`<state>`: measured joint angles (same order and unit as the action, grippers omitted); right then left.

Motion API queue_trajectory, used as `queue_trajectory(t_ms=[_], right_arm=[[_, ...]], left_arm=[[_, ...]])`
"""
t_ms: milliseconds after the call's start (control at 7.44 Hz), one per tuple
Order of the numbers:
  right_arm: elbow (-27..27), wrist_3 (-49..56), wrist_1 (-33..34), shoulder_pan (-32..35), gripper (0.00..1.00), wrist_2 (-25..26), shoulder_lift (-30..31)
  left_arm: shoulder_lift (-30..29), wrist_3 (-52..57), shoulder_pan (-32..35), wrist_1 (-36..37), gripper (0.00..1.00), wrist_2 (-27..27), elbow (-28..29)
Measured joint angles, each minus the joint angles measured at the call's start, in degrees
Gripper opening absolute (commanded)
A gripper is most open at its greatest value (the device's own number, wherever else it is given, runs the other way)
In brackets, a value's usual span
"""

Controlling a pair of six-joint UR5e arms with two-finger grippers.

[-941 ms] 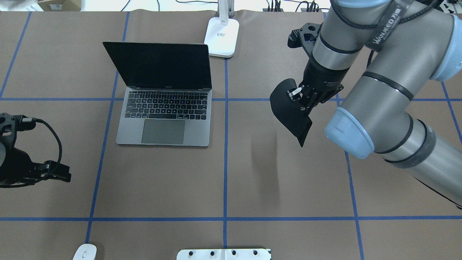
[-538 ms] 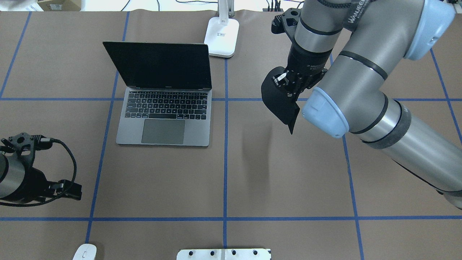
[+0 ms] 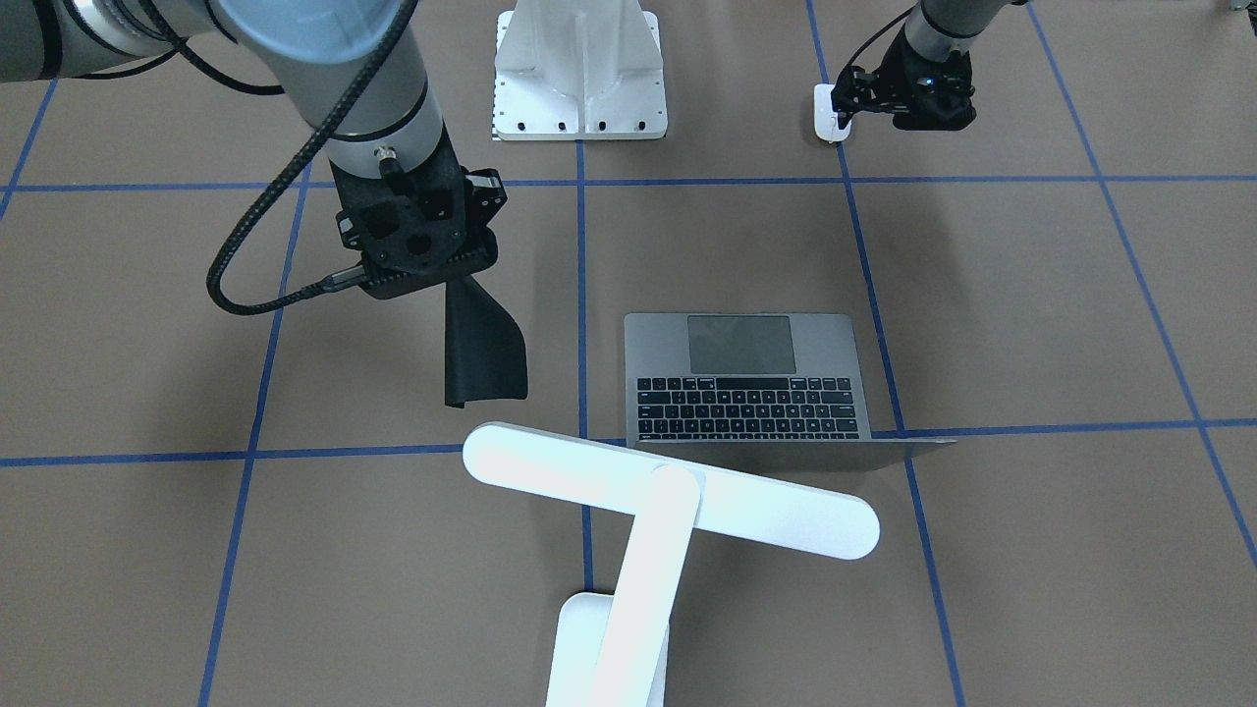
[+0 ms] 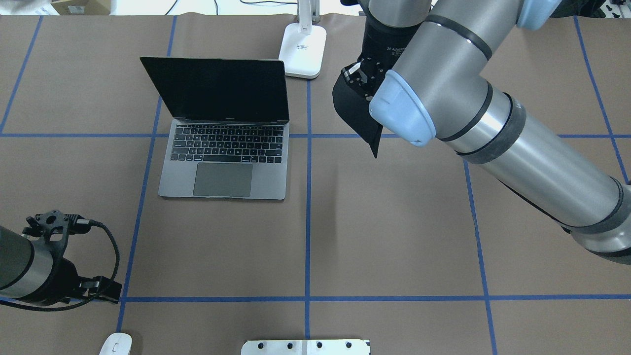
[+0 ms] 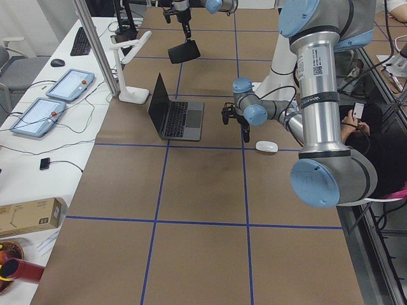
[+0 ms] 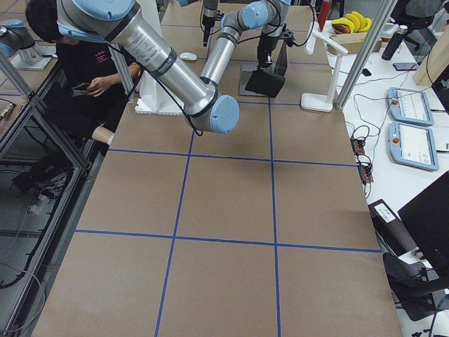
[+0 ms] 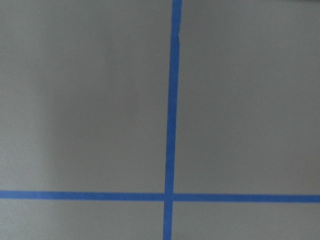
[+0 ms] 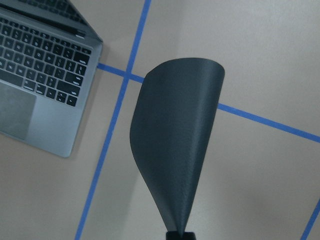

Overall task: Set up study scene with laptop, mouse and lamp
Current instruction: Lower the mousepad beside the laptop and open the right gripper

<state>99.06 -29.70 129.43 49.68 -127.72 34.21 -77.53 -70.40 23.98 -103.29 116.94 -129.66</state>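
Right claw, clamped on black mat, has carried it closer to laptop and lamp. Left claw, opening cannot tell, now nears mouse by robot-side worktop edge. Mouse pickup likely next.

— How's the light?
— Bright and even, from overhead. On the brown paper-covered table shadows are soft: a faint grey streak at 6 o'clock of the hanging black flexible mat.
— Glare?
— The white T-shaped desk lamp is blown out, tinged cyan, in the front-facing view. The left wrist view is slightly soft, dimmer toward 9 o'clock.
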Motion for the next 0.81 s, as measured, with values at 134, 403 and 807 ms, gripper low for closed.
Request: queue_trajectory(t_ms=[134, 403, 807], right_arm=[[1.64, 0.04, 4.43, 0.27, 0.16, 0.00, -0.92], [3.45, -0.02, 8.28, 0.53, 0.99, -0.20, -1.23], [3.98, -0.08, 8.40, 0.59, 0.99, 0.69, -0.36]], left_arm=[[0.03, 0.00, -0.53, -0.03, 0.99, 0.03, 0.12], [0.11, 0.00, -0.92, -0.06, 0.99, 0.02, 0.43], [0.13, 0.02, -2.55, -0.09, 1.00, -0.10, 0.77]])
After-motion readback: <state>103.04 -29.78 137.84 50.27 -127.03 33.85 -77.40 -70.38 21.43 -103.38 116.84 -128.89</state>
